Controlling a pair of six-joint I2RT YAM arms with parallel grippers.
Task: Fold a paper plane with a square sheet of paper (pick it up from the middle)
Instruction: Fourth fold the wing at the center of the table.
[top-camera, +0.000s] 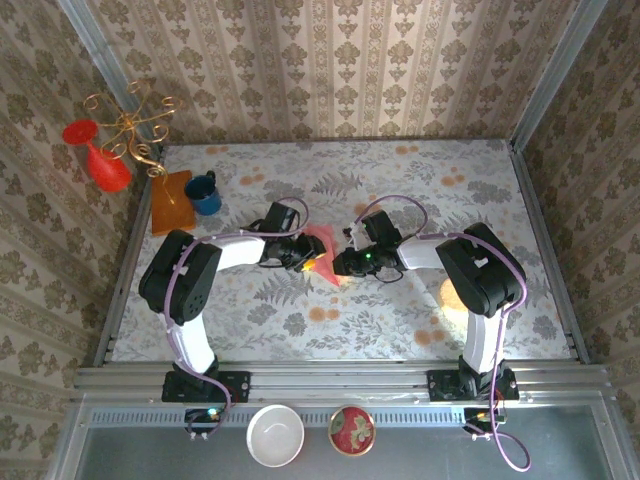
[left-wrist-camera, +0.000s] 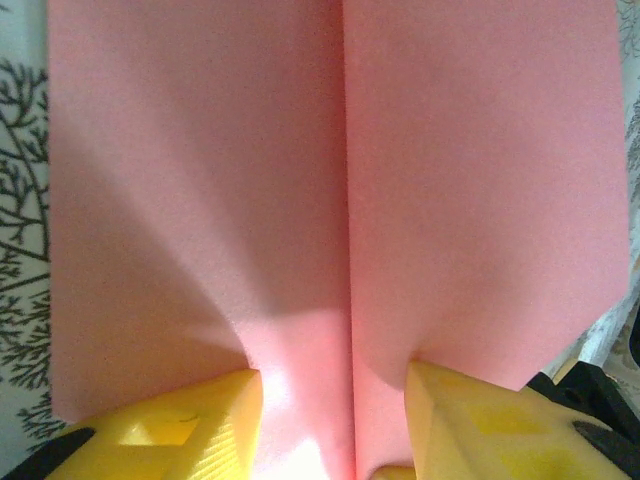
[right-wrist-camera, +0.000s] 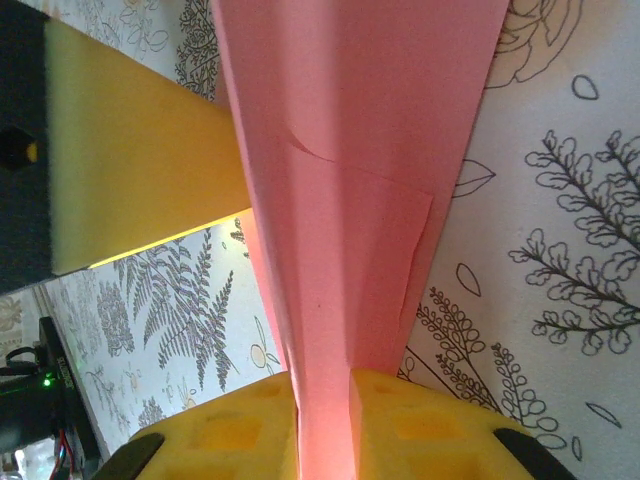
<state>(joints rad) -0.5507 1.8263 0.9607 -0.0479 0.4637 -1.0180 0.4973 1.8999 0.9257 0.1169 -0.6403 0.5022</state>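
Salmon-pink thin paper sheet (top-camera: 320, 238) (left-wrist-camera: 200, 200) (right-wrist-camera: 350, 150), folded along a centre crease, lies mid-table on the floral-print tabletop (top-camera: 420, 190), with straight long edges and one near corner cut diagonally. Left gripper (top-camera: 303, 262) (left-wrist-camera: 330, 385) has its jaws apart astride the crease, tips on the paper; right gripper (top-camera: 345, 265) (right-wrist-camera: 322, 400) flanks the narrow end with a slim gap, pinch or slack can't tell. Bare tabletop all round; round blue mug (top-camera: 205, 195), orange-brown rectangular board (top-camera: 170, 205) and red vase (top-camera: 105, 160) sit well away at the far-left corner.

Thin, matte salmon-pink paper plane (left-wrist-camera: 200, 200), smooth with one crisp crease. The left claw (left-wrist-camera: 335, 395) has dull yellow plastic fingers (left-wrist-camera: 180, 430). The surface (right-wrist-camera: 560, 200) wears a smooth fern-printed covering.
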